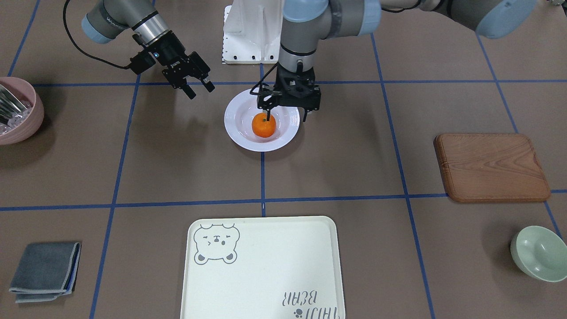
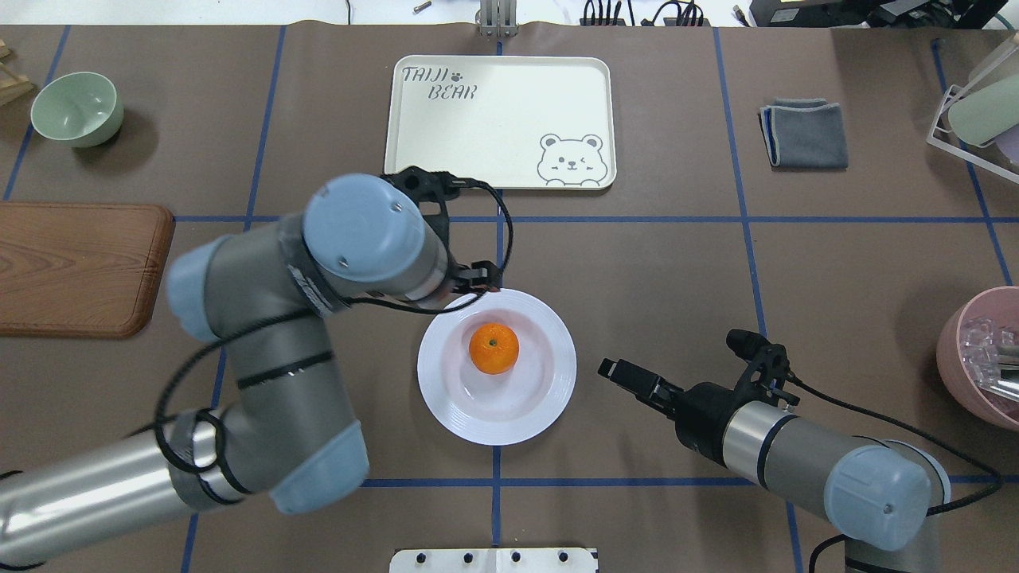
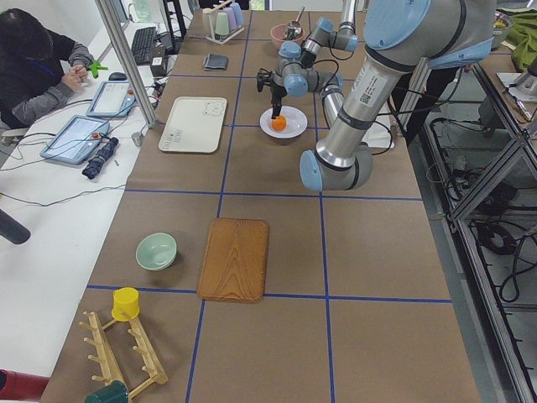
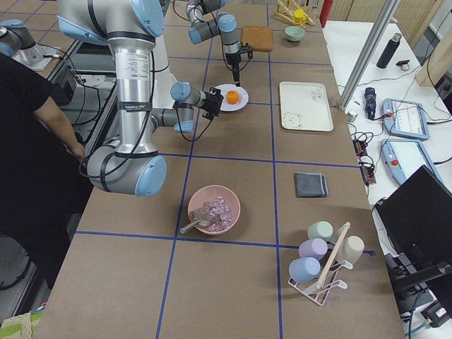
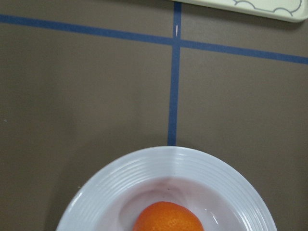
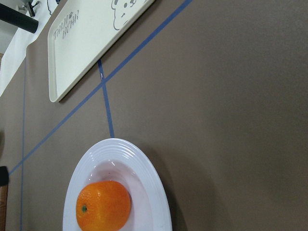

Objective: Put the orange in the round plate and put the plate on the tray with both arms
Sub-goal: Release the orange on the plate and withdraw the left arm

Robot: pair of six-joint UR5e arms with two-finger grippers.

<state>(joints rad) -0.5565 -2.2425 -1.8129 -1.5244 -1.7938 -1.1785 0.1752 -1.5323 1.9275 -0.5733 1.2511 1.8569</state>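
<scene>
Resting in the round plate (image 1: 283, 138), the orange (image 1: 263, 126) below the left tool (image 1: 287, 118).

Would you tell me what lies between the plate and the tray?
Only bare table with blue tape separates plate from tray, per the front-facing view.

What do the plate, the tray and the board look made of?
Plate: glossy white, likely glazed ceramic or melamine, given the sharp highlights on its ridged rim.
Tray: matte cream, probably plastic, with a moulded rounded rim and a printed bear.
Board: wood or wood-look, showing brown grain lines.
</scene>
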